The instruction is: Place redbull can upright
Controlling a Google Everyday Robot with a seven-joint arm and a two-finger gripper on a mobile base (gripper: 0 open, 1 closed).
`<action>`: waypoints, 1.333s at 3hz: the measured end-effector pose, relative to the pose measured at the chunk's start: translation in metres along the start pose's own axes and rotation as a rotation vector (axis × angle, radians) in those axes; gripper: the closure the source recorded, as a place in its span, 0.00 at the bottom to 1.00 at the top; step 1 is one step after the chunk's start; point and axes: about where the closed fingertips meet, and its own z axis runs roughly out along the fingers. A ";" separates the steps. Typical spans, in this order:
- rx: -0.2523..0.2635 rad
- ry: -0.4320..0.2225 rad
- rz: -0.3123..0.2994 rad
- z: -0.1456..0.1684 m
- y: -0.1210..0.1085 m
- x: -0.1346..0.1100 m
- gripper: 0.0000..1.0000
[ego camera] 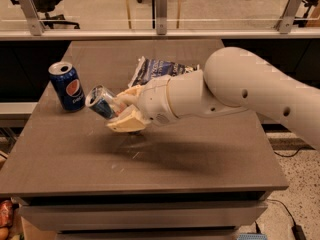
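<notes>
The gripper (pixel 119 112) hangs above the dark table (pixel 210 159), just to the right of the Pepsi can (pixel 67 86), and its two cream fingers (pixel 126 125) are clamped on the redbull can (pixel 101 102), one above the can's body and one below it. The redbull can is held off the tabletop and lies steeply tilted, its silver end turned up and toward the Pepsi can, close to it but not touching. The Pepsi can itself stands upright on the table near the left edge, its opened top showing. Behind and to the right of the Pepsi can, farther back on the table, lies a crumpled blue and white snack bag (pixel 159 69), partly hidden by the wrist. The thick white arm (pixel 250 86) comes in from the right, well away from the Pepsi can, and casts a shadow on the tabletop beneath it.
</notes>
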 end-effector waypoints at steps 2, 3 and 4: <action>0.045 -0.084 0.034 0.000 0.002 0.004 1.00; 0.063 -0.112 0.045 0.000 0.002 0.006 1.00; 0.079 -0.132 0.051 -0.001 0.001 0.008 1.00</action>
